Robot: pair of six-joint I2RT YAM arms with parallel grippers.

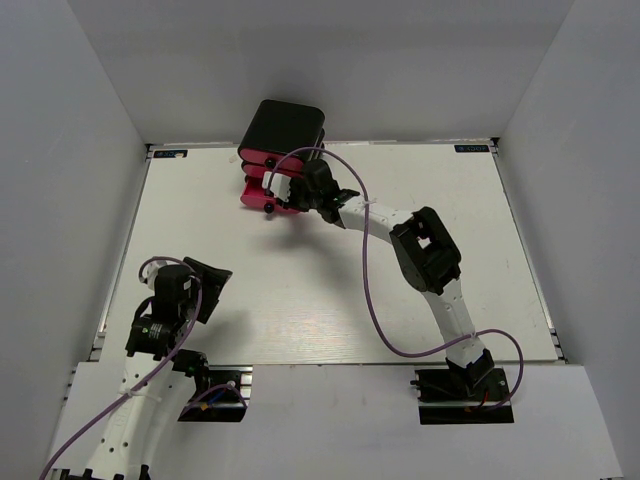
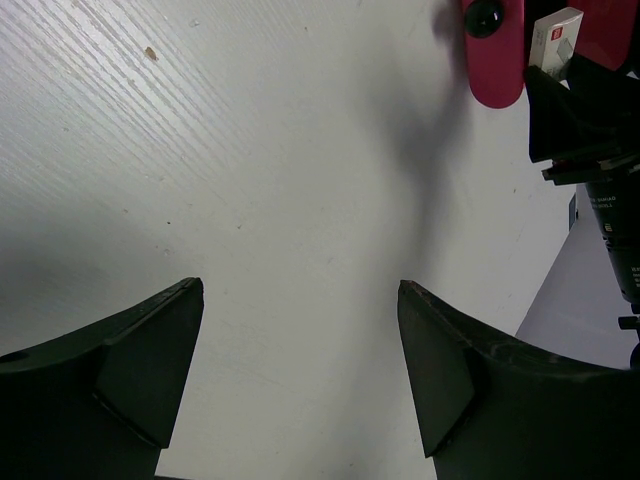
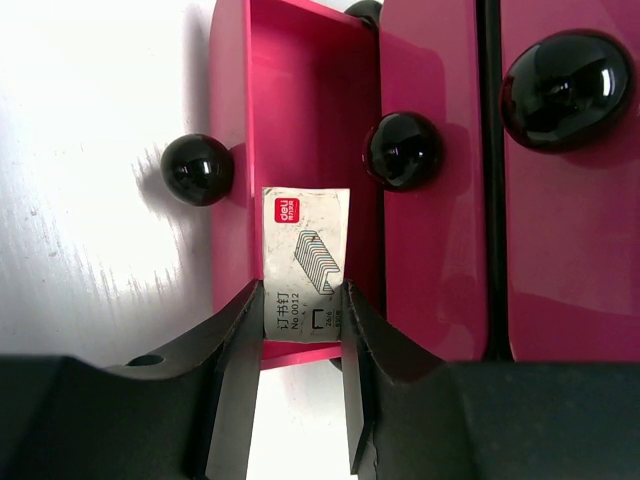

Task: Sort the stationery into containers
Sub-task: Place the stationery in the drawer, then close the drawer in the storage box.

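Observation:
My right gripper point(image 3: 300, 310) is shut on a small white box point(image 3: 305, 250) printed with a staples picture and holds it over the inside of the pulled-out pink-red drawer point(image 3: 230, 150), near the drawer's front wall. The drawers sit stacked in a rounded black box point(image 1: 282, 128) at the table's far middle, where the right gripper point(image 1: 305, 190) reaches. My left gripper point(image 2: 300, 330) is open and empty above bare table at the near left point(image 1: 213, 285). No markers or pen are in view.
Black round knobs show on the open drawer point(image 3: 197, 168), the middle drawer point(image 3: 402, 150) and the top drawer point(image 3: 565, 90). The left wrist view shows the open drawer point(image 2: 495, 60) and the white box point(image 2: 555, 35) far off. Grey walls enclose the white table point(image 1: 320, 300).

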